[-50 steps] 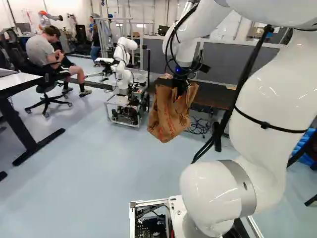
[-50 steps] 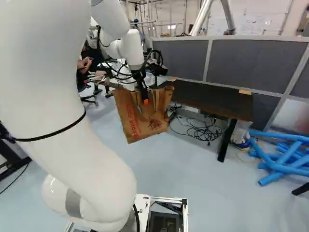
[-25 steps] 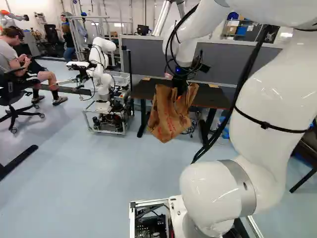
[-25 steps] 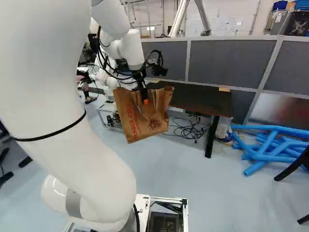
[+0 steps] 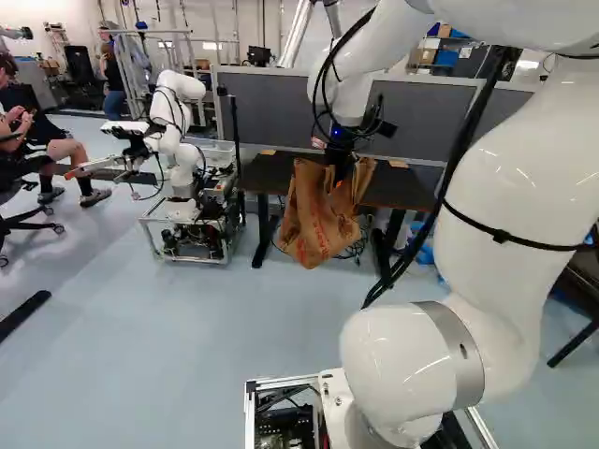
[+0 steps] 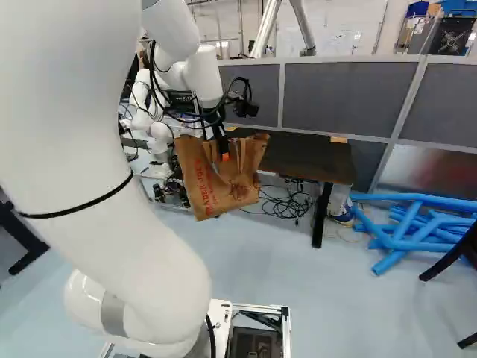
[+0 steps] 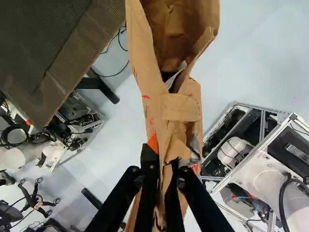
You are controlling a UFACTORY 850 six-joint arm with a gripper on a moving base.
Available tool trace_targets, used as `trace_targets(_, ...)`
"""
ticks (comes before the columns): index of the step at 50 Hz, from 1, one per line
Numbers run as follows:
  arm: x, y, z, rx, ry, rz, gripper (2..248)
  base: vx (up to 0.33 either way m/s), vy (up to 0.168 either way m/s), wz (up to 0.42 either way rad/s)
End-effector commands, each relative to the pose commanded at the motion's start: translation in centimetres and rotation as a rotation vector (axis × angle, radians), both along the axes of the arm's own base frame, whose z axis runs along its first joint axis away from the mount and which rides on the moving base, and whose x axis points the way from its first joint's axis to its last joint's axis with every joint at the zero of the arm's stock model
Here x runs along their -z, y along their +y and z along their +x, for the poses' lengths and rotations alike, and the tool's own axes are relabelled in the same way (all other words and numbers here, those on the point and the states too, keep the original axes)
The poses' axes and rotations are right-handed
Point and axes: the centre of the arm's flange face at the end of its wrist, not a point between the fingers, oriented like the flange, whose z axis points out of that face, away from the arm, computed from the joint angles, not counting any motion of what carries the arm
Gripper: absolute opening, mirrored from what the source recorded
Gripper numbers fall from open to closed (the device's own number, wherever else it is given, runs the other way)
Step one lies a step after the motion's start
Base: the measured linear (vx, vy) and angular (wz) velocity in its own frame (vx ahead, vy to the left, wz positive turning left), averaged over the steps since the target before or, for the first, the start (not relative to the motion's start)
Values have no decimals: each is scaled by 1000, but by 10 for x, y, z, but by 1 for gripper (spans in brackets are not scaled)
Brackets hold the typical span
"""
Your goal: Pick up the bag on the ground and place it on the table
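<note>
Left base view: a brown paper bag [image 5: 314,220] with red print hangs near the centre, off the floor [image 5: 197,327], beneath the wrist of a white arm [image 5: 510,178] that curves from five o'clock up to twelve. The dark surface [image 5: 267,173] lies behind the bag, and another robot [image 5: 178,140], white on a framed base, stands at ten o'clock.

Right base view: the arm fills nine o'clock. The bag hangs just inward from it, tilted, with the jaws reaching down into its upper edge. The surface is at two o'clock. Black cables [image 6: 287,207] lie on the floor under it, and blue tubes [image 6: 417,231] are piled between three and four o'clock.

Wrist view: the jaws are pinching the bag's paper between them, an orange pad [image 7: 153,143] against one side. With twelve o'clock straight ahead of the jaws, the bag stretches towards twelve. The surface lies between ten and eleven, with floor visible between its leg [image 7: 99,87] and the bag. A metal-framed base [image 7: 263,140] sits between three and four.
</note>
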Motion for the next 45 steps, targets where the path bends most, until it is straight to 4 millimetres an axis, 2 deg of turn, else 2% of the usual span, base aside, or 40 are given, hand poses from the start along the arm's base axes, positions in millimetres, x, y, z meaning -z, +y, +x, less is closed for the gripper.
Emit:
trace_targets(17, 0, 0, 0, 0, 0, 0, 21, 115, 2, -14)
trace_targets(45, 0, 0, 2, 3, -1, 5, 21, 56, 0, -8)
